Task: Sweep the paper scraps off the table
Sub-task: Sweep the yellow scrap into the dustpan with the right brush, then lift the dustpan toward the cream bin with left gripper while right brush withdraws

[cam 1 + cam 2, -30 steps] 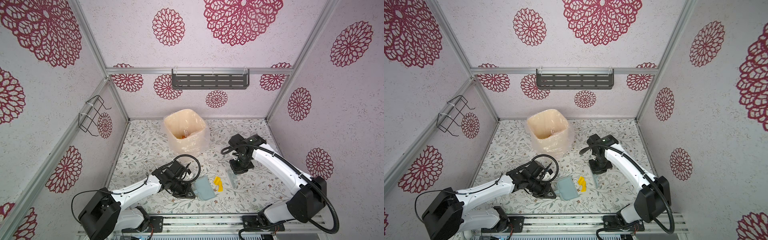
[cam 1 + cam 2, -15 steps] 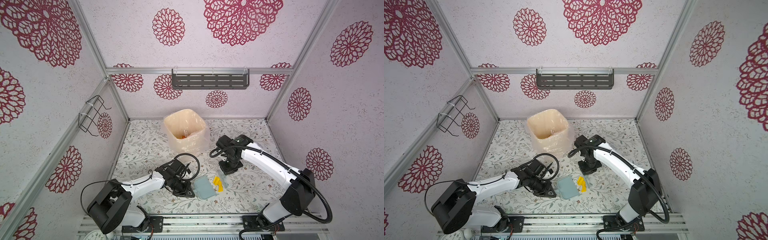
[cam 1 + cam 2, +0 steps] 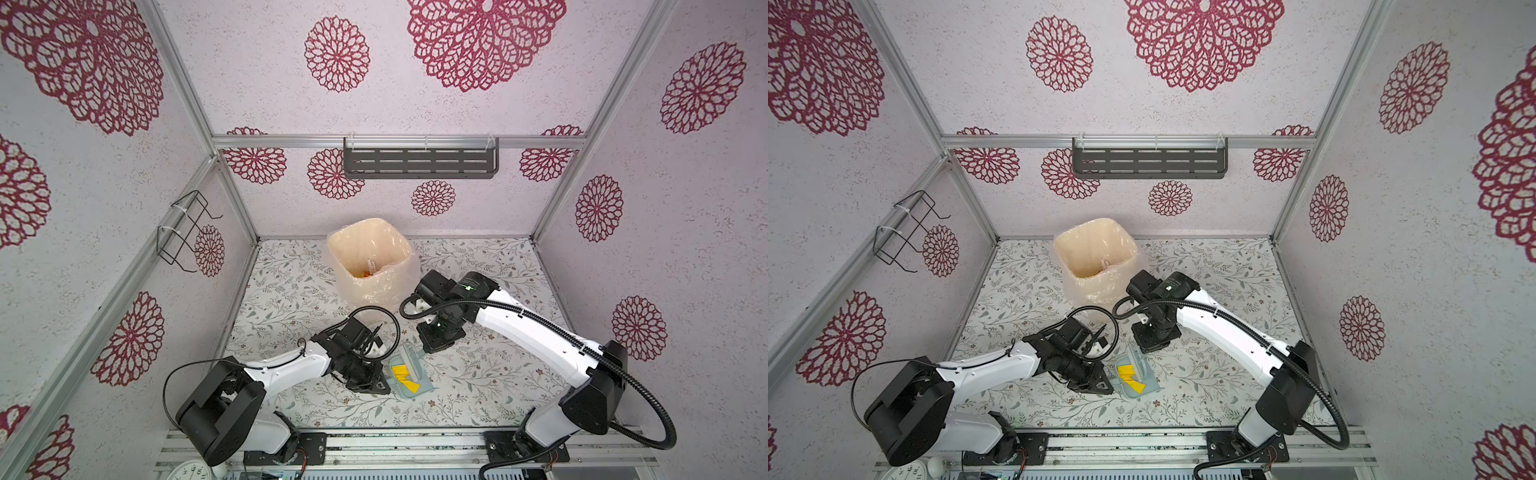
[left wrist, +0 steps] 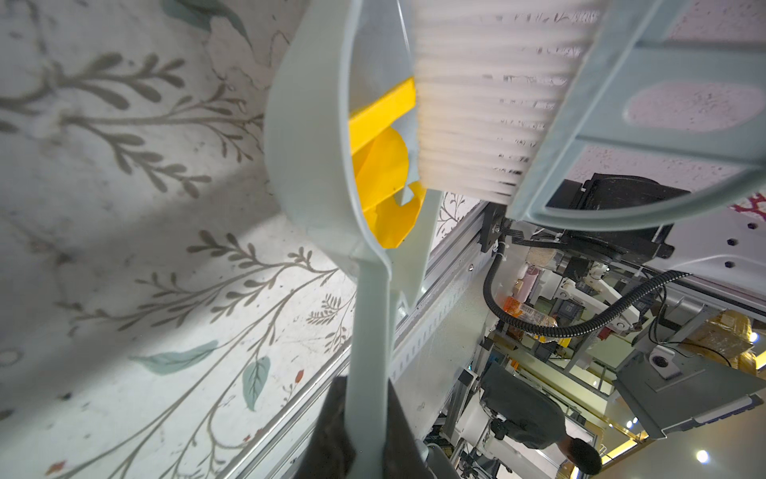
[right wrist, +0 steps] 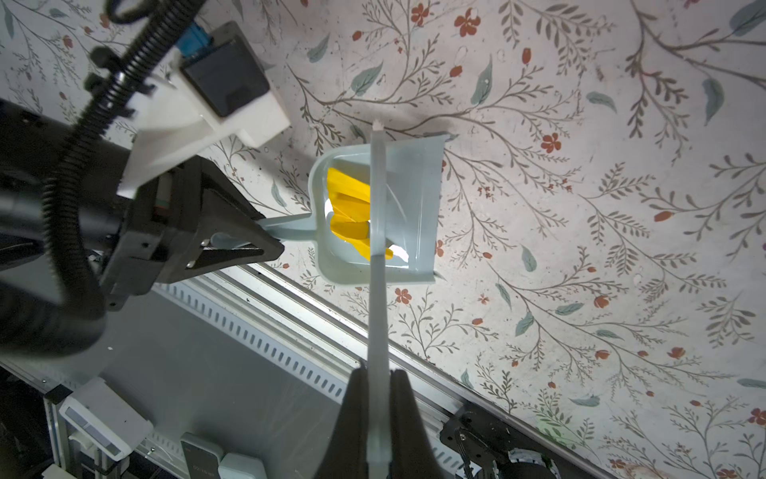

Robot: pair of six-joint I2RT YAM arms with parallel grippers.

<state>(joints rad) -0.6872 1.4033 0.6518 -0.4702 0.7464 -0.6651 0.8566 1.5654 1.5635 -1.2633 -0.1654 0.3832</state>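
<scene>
1. Yellow paper scraps lie in a loose heap inside a pale blue-grey dustpan. The pan is low on the tabletop near its front edge, just behind the metal rail. Whether the pan rests flat cannot be told.
2. The left pincer is clamped tight on the dustpan's thin handle, with its black fingers pressed against both sides. The pan's open mouth faces away from that arm, toward the right side of the tabletop.
3. The right pincer is closed on the flat handle of a small pale brush, which it holds from above.
4. The brush's white bristles reach down into the pan and touch the yellow pieces. These sit between the bristles and the pan's back wall, on the handle side.
5. Further back, near the middle of the tabletop, stands a cream bin lined with a clear plastic bag. Small orange and pale bits lie at its bottom.
6. A black wire rack hangs on the left wall, and a dark grey slotted shelf hangs on the back wall.
</scene>
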